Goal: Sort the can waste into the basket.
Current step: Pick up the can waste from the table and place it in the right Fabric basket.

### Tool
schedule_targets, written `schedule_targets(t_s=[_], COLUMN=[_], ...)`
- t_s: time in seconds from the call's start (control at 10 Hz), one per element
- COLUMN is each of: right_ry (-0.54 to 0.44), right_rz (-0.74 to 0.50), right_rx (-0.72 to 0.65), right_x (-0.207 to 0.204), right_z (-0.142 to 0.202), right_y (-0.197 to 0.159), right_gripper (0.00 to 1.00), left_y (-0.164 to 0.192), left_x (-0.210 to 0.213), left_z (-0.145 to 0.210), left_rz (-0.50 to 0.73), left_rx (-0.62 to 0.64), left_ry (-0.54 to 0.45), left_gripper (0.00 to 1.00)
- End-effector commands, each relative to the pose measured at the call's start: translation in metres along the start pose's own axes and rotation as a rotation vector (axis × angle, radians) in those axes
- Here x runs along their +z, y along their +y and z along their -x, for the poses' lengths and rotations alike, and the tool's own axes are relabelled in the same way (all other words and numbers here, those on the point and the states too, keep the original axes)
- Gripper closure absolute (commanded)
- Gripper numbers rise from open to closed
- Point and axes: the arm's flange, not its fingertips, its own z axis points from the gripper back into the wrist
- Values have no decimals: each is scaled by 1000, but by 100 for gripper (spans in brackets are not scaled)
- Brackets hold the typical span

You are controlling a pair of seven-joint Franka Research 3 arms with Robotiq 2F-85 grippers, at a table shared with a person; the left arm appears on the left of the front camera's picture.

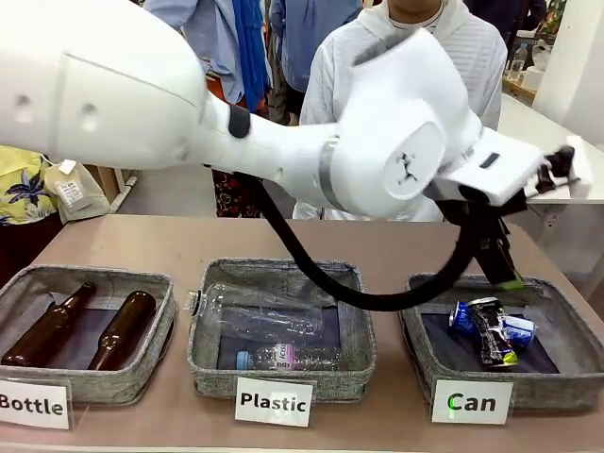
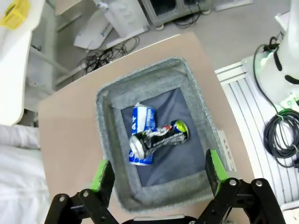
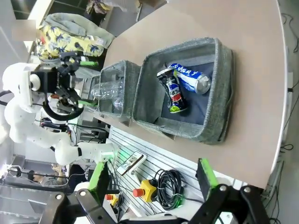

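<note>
A: Where are your cans?

B: Both lie in the basket (image 1: pixel 566 363) at the worktop's four o'clock, the blue can (image 2: pixel 142 129) beneath the crushed can (image 2: pixel 161 136).

A: And your pincers?

B: Left pincer (image 2: pixel 159 170) above, jaws apart, empty; right pincer (image 3: pixel 152 179) likewise. Sorting looks finished.

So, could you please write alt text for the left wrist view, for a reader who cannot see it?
Seen from above, a grey fabric basket holds a blue can with a crushed dark can lying across it. The left gripper hangs open over the basket's near edge, holding nothing.
</note>
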Motion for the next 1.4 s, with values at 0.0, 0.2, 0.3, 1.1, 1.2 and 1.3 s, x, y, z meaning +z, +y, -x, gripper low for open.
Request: schedule_targets(t_s=[0.0, 0.2, 0.3, 1.1, 1.2, 1.3], right_ry=[80, 58, 74, 508, 479, 454], right_rz=[-30, -112, -140, -217, -218, -215], right_rx=[66, 12, -11, -382, -390, -378], right_x=[-22, -72, -106, -310, -318, -321], right_z=[-18, -58, -71, -107, -115, -120], right_y=[16, 49, 68, 135, 131, 125], right_gripper=[0, 0, 0, 0, 0, 0], left_y=[-19, -18, -12, -40, -46, -55], left_x=[75, 159, 198, 353, 348, 339], left_z=[38, 90, 122, 435, 472, 504], left_rz=[4, 44, 35, 460, 454, 455], left_rx=[92, 340, 442, 1362, 1515, 1612], left_ry=[-12, -47, -72, -569, -652, -711], left_gripper=[0, 0, 0, 0, 0, 0])
